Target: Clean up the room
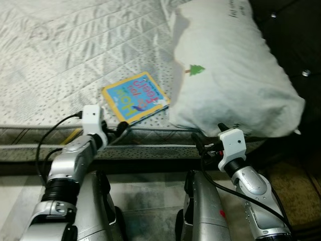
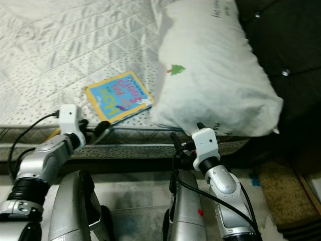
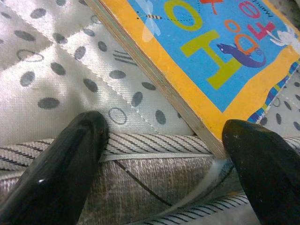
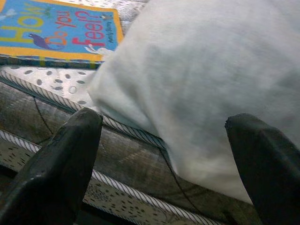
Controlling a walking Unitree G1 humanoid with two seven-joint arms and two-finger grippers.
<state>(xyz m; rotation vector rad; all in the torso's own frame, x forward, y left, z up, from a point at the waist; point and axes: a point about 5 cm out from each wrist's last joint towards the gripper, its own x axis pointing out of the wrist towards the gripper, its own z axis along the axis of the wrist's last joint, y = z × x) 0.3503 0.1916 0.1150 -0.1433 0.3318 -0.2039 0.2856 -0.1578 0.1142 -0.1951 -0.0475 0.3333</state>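
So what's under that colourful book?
The book lies flat on the white quilted mattress, near its edge. Its far corner reaches the white pillow. Anything hidden beneath the book cannot be seen. The left gripper is open at the mattress edge, beside the book's corner.

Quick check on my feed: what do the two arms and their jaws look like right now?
Both arms are silver metal with black joint rings. Each wrist carries a white boxy camera block with black cables looping back. The left gripper and right gripper each have two long, glossy black fingers.

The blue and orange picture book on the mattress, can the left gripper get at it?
Probably yes. The left gripper is open at the mattress edge, beside the blue and orange picture book, with nothing between.
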